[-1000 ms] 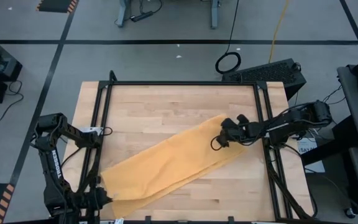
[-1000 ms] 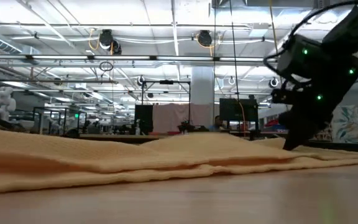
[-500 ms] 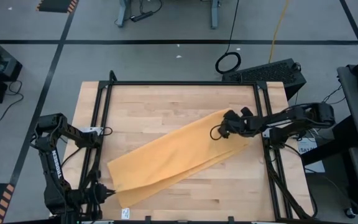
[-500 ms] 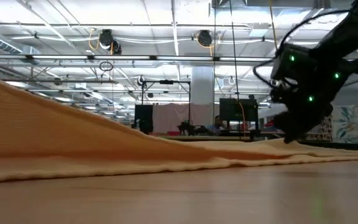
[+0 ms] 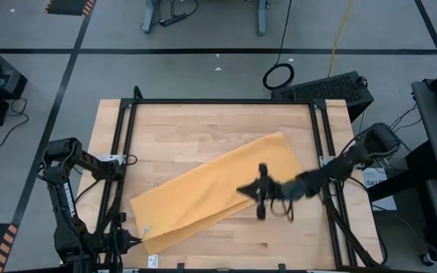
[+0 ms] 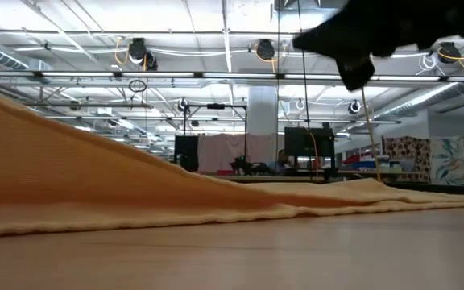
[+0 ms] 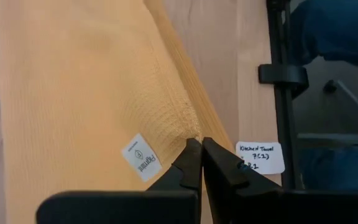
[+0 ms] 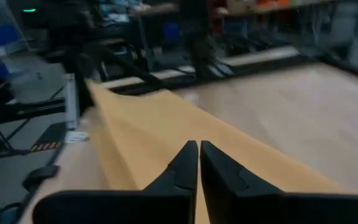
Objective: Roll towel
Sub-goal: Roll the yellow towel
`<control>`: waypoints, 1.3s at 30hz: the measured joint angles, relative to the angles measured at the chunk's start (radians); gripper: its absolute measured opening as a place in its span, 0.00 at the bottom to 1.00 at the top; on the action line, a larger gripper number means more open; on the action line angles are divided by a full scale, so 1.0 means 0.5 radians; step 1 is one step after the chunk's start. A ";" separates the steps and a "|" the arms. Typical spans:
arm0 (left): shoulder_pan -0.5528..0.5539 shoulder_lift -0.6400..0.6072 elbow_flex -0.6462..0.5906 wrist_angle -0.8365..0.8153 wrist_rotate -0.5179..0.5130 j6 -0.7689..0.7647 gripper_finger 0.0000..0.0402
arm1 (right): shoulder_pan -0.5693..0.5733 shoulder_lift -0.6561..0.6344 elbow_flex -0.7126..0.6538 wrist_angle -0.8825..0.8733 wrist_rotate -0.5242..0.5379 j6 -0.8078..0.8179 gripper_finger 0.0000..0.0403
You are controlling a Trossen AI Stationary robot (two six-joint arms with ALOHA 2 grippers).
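The mustard-yellow towel lies slantwise on the wooden table, from the near left to the far right, where its end rests flat. My left gripper is at the towel's near-left corner, shut on it. In the low view the towel rises toward that held end. My right gripper hovers shut over the towel's near long edge, clear of the cloth. It shows as a dark shape high in the low view. My left gripper pinches the towel's near-left corner between its two fingers, beside the sewn-in tag. The fingers slant downward at it from the table's near-left side. The cloth puckers at the fingertips. That end is raised off the table while the rest lies on it.
Black frame rails run along the table's left and right sides. A white paper label lies on the wood by the near-left corner. Bare wood stretches on the far left.
My right gripper first drew the towel's far right end farther toward the far right, which straightened the cloth and raised its near-left end. It then came off the towel, rose, swung toward the table's near edge and tipped up toward level. The far right end now lies flat.
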 joint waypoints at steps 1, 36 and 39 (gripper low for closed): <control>0.000 0.001 0.000 0.002 -0.003 0.035 0.03 | 0.066 0.091 0.078 0.019 0.071 -0.057 0.03; 0.365 0.002 -0.001 0.072 0.034 0.717 0.03 | 0.081 2.308 3.453 -1.605 0.067 -0.809 0.41; 0.384 0.002 -0.001 0.164 0.071 0.796 0.03 | 0.074 2.308 3.454 -1.606 0.006 -0.772 0.37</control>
